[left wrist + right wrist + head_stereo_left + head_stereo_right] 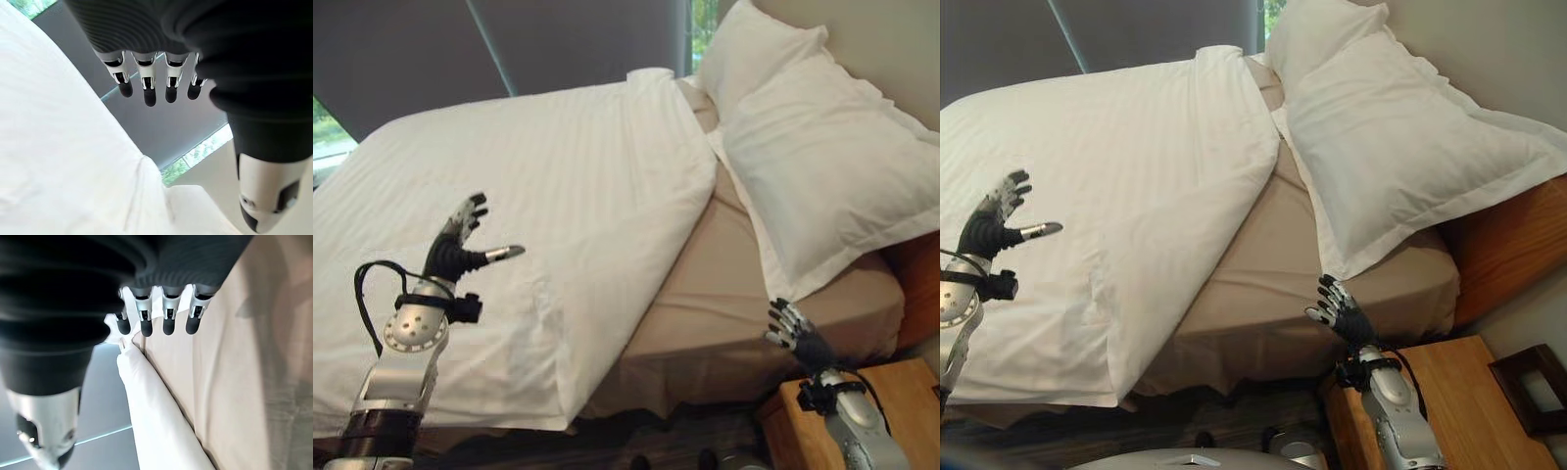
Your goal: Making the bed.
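A white striped duvet [538,196] covers most of the bed, its near corner draped over the front edge. A strip of beige sheet [724,294] lies bare between the duvet and two white pillows [813,157] leaning on the headboard. My left hand [460,245] hovers above the duvet's near part, open, thumb stretched out, holding nothing. My right hand [793,328] hangs open beside the mattress's near right corner, just below the front pillow's edge and clear of it. The left wrist view shows the duvet [58,161]; the right wrist view shows the sheet [234,382].
A wooden nightstand [1449,401] stands under my right arm, with a dark small box [1533,387] on its far side. The wooden headboard [1508,245] rises at the right. Dark curtains [460,49] and a window strip [703,24] back the bed.
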`<state>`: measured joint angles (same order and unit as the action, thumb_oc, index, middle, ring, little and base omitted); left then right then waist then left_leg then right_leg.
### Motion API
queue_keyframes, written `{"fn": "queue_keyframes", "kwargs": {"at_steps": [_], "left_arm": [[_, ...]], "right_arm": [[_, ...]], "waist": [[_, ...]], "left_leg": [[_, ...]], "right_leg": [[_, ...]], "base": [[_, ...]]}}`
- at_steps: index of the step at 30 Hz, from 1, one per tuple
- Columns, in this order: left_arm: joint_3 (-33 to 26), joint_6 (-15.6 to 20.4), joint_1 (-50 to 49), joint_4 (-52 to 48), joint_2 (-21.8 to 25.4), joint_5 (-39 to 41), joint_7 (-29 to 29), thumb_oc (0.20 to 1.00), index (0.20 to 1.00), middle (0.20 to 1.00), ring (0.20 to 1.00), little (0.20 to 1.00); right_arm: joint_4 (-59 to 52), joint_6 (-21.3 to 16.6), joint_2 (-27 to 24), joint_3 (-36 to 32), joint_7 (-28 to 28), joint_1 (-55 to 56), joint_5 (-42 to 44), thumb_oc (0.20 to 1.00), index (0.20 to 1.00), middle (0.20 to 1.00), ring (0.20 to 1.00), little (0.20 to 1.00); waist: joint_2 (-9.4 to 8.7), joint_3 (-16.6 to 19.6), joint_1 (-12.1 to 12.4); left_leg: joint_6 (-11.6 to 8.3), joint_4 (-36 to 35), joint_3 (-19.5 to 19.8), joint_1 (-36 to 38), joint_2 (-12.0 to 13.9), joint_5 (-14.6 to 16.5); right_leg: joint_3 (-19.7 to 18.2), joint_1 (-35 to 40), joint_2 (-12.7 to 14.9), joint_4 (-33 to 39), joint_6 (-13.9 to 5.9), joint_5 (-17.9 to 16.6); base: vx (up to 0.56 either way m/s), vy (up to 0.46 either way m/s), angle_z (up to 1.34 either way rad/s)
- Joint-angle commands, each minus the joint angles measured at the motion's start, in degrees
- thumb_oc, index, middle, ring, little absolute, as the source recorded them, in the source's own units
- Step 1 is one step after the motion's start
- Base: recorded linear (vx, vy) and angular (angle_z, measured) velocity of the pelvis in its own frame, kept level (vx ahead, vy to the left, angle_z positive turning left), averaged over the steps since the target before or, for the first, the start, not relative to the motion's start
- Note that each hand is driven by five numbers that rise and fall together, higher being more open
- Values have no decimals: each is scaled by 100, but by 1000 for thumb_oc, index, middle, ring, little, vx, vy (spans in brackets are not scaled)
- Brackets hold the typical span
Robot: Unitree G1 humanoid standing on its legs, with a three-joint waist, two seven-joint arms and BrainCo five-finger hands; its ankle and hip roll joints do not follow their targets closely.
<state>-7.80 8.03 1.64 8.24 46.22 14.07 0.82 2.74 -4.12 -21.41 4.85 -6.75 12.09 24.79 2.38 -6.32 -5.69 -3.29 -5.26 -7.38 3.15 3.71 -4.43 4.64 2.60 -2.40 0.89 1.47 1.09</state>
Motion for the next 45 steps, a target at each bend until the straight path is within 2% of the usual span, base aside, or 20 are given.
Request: {"fn": "queue_keyframes", "kwargs": {"at_steps": [1,3,7,9,11,12,16,20,26,35,38,39,42,44,45], "left_arm": [[-534,52,174,21,58,-484,242,1000,1000,1000,1000,1000],[-638,-126,41,121,204,-1133,215,1000,1000,1000,1000,1000],[-582,-167,178,827,229,-940,182,1000,1000,1000,1000,1000],[-293,-213,636,1598,456,-1097,295,1000,1000,1000,1000,1000],[4,-304,1152,1965,515,-1063,374,1000,1000,1000,1000,1000],[194,-281,1532,2619,521,-893,332,1000,1000,1000,1000,1000],[603,-295,2172,2834,575,-917,385,1000,1000,1000,1000,1000],[1110,-167,3005,3327,617,-598,337,1000,1000,1000,1000,1000],[1581,-142,3483,3503,431,-725,342,1000,1000,1000,1000,1000],[1780,-283,3845,4061,30,-950,586,1000,1000,1000,1000,1000],[1848,-362,4086,4429,-173,-1006,757,1000,1000,1000,1000,1000],[1876,-439,4210,4857,-332,-1043,803,1000,1000,1000,1000,1000],[1963,-494,4443,5448,-466,-1117,748,1000,1000,1000,1000,1000],[2094,-542,4484,5682,-770,-1216,648,1000,1000,1000,1000,1000],[2120,-528,4479,5647,-833,-1226,623,438,438,438,438,438]], "right_arm": [[-229,-178,277,-79,-47,-189,-45,1000,1000,1000,1000,1000],[-209,-127,254,-103,-90,-129,-159,1000,1000,1000,1000,1000],[-176,-49,262,-73,-131,-94,-119,1000,1000,1000,1000,1000],[-199,-23,224,104,-215,-86,-104,1000,1000,1000,1000,1000],[-258,7,198,227,-254,9,-86,1000,1000,1000,1000,1000],[-259,23,186,254,-254,107,-66,1000,1000,1000,1000,1000],[-289,40,183,286,-261,219,-63,1000,1000,1000,1000,1000],[-237,10,133,373,-262,267,14,1000,1000,1000,1000,1000],[-204,-35,92,476,-264,278,35,1000,1000,1000,1000,1000],[-265,-67,-21,522,-194,183,82,1000,1000,1000,1000,1000],[-266,-53,-85,581,-151,138,119,1000,1000,1000,1000,1000],[-281,-48,-132,585,-128,141,117,1000,1000,1000,1000,1000],[-262,-45,-153,625,-76,77,162,1000,1000,1000,1000,1000],[-206,-77,-116,695,-17,3,230,1000,1000,1000,1000,1000],[-175,-77,-106,707,-23,-14,232,1000,1000,1000,1000,1000]], "waist": [[-213,122,74],[-214,140,89],[-232,137,29],[-243,132,-19],[-282,96,-81],[-282,83,-145],[-287,60,-206],[-272,2,-361],[-231,-54,-460],[-233,-234,-528],[-284,-365,-565],[-341,-463,-612],[-433,-544,-694],[-460,-572,-764],[-448,-564,-771]], "left_leg": [[10,26,-286,232,-300,143],[17,26,-339,263,-293,188],[23,26,-390,267,-281,217],[24,26,-449,257,-267,221],[21,26,-518,209,-255,227],[4,26,-546,150,-247,215],[-14,26,-529,58,-230,193],[-49,26,-538,-157,-189,131],[-65,26,-489,-338,-197,85],[-87,26,-514,-641,-168,15],[-88,26,-515,-843,-145,-35],[-98,26,-536,-969,-118,-67],[-135,26,-617,-1311,-47,-134],[-153,26,-697,-1419,-11,-128],[-156,26,-704,-1405,-15,-120]], "right_leg": [[-61,-48,520,411,-884,-470],[-51,-41,513,411,-910,-458],[-97,-64,490,411,-940,-475],[-170,-113,465,411,-957,-512],[-218,-184,440,411,-973,-542],[-220,-237,446,411,-968,-554],[-199,-319,447,411,-977,-563],[-227,-533,439,411,-983,-614],[-277,-699,458,411,-983,-648],[-328,-1037,461,411,-986,-726],[-339,-1235,448,411,-978,-784],[-354,-1391,427,411,-982,-830],[-436,-1769,354,411,-1013,-932],[-497,-1929,325,411,-1038,-940],[-505,-1926,326,411,-1037,-935]], "base": [[-21,32,1],[-4,32,-14],[-15,13,-7],[-31,2,-18],[-47,1,-20],[-25,7,-15],[-23,-2,-9],[-42,-1,-2],[-6,1,-2],[-19,-2,-1],[-76,-19,-2],[-87,-23,-7],[-51,-35,-14],[40,-15,-14],[56,4,-14]]}}
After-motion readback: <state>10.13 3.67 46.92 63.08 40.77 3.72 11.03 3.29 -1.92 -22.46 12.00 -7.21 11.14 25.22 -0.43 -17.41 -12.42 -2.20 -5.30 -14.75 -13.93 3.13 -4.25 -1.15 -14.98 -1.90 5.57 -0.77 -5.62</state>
